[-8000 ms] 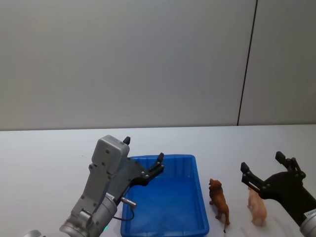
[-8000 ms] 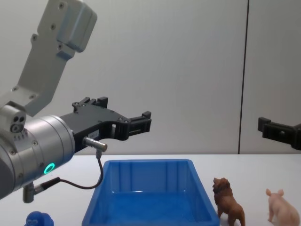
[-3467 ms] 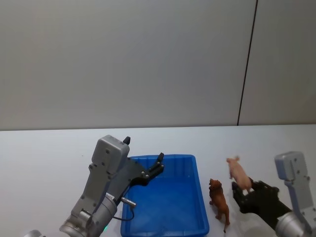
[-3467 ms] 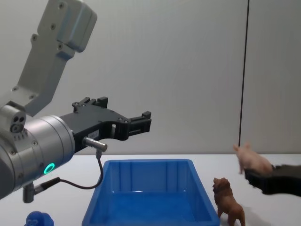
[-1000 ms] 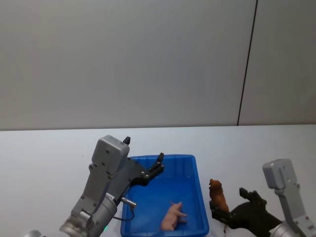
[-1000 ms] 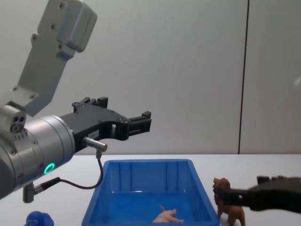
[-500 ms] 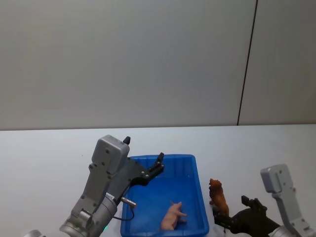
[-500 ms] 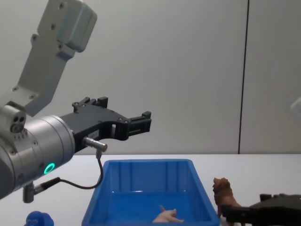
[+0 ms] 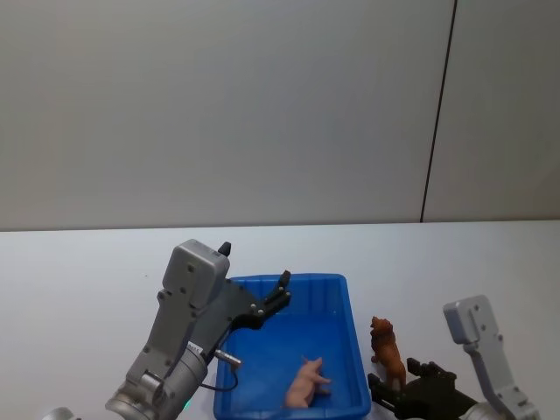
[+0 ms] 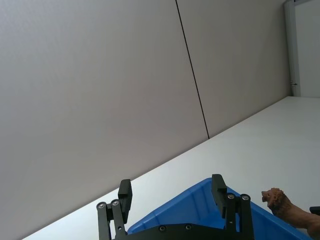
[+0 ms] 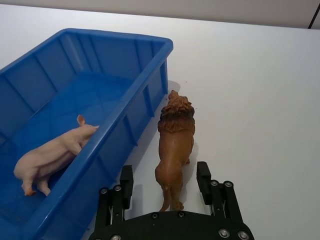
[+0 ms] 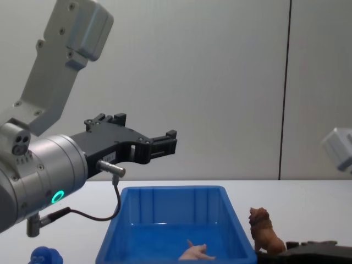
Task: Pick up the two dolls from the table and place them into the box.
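The brown lion [image 9: 388, 353] stands upright on the white table [image 9: 455, 262], just right of the blue box [image 9: 289, 280]. The pink pig [image 9: 306, 383] lies on its side inside the box. My right gripper [image 9: 398, 378] is low behind the lion and open. In the right wrist view its fingers [image 11: 126, 180] flank the hindquarters of the lion [image 11: 175, 145] without touching, beside the box [image 11: 125, 35] holding the pig [image 11: 52, 152]. My left gripper [image 9: 254, 264] hangs open and empty above the box's left side.
A small blue lumpy object [image 12: 45, 256] sits on the table to the left of the box [image 12: 176, 206]. A plain grey wall stands behind the table. Bare tabletop extends to the right of the lion [image 12: 265, 231].
The right gripper lifted the pig off the table and released it into the box. It has since come down low behind the lion. The left arm has not moved.
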